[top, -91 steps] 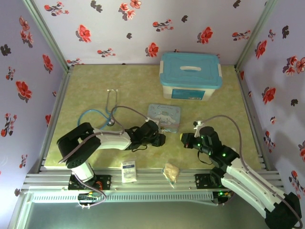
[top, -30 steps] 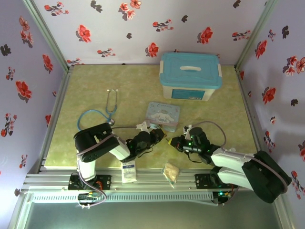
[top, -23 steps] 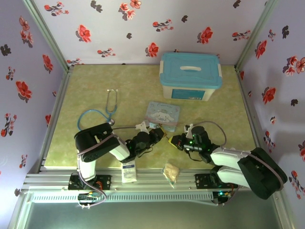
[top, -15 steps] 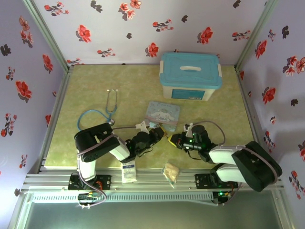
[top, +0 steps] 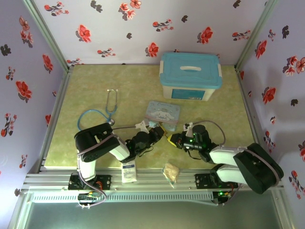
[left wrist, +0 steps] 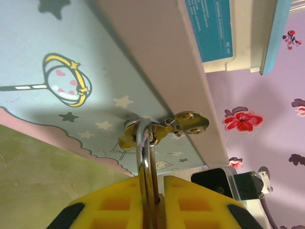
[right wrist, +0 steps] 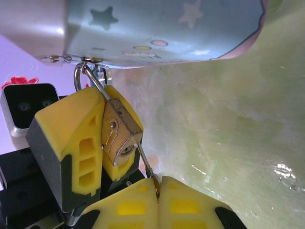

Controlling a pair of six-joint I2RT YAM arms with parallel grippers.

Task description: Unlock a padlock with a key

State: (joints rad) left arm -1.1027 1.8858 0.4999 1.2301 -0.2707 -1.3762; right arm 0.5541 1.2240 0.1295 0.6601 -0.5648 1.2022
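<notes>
The brass padlock (right wrist: 119,131) is clamped between the yellow fingers (right wrist: 71,143) of my left gripper (left wrist: 156,181), which is shut on it. Its silvery shackle (left wrist: 145,152) runs up through the clasp (left wrist: 190,121) of the pale-blue cartoon tin (top: 163,113). My right gripper (right wrist: 158,183) is shut on the slim dark key (right wrist: 145,162). The key's tip touches the padlock's bottom face right beside the keyhole (right wrist: 126,149); I cannot tell whether it is inside. From above, the left gripper (top: 155,135) and right gripper (top: 170,139) meet just in front of the tin.
A white box with a blue lid (top: 190,76) stands behind the tin. A blue stethoscope (top: 107,112) lies at the left. A white packet (top: 128,171) and a tan snack packet (top: 171,171) rest at the near edge. Flowered walls enclose the table.
My right gripper has edged left with the key, closing the gap to the padlock. The left gripper has shut on the padlock and turned.
</notes>
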